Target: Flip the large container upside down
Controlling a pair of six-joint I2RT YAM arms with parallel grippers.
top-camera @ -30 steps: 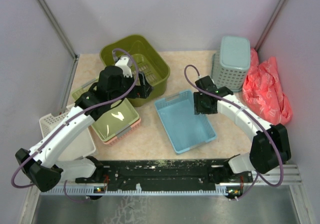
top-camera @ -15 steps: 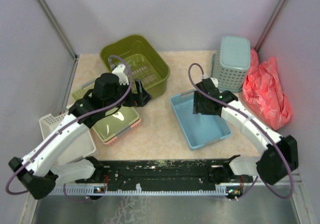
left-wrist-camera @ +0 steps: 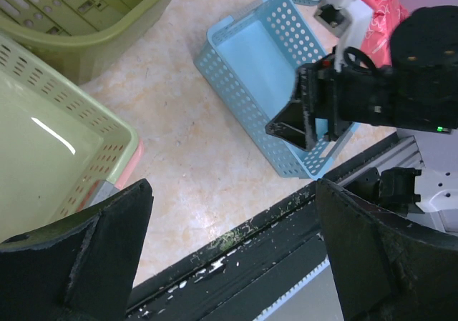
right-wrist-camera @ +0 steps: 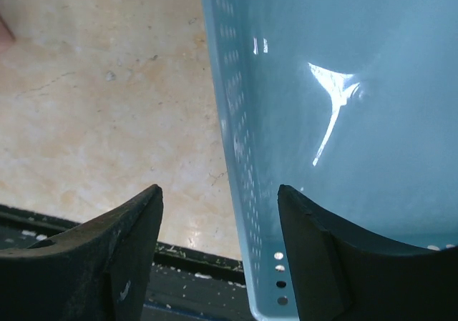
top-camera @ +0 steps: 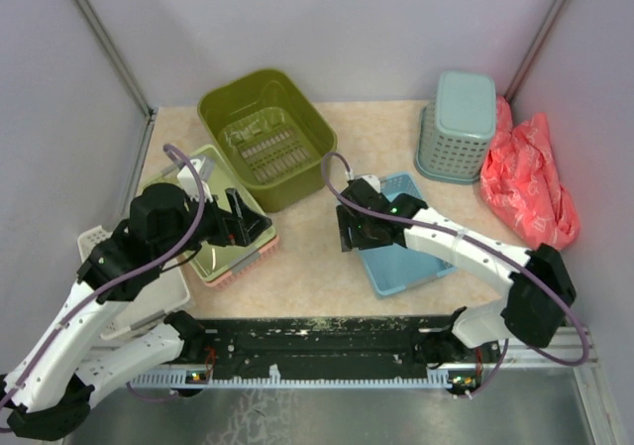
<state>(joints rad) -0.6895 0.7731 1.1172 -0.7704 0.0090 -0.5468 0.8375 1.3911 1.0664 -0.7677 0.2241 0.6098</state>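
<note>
Olive-green tub (top-camera: 265,143) upright. Left end effector (left-wrist-camera: 232,192) open, empty. Right end effector (right-wrist-camera: 218,196) open astride blue basket (right-wrist-camera: 322,85) wall, likely to snag it.

The large container (top-camera: 295,179) is olive green, the perforated tray (top-camera: 412,263) pale blue, the bag (top-camera: 525,182) red.
</note>
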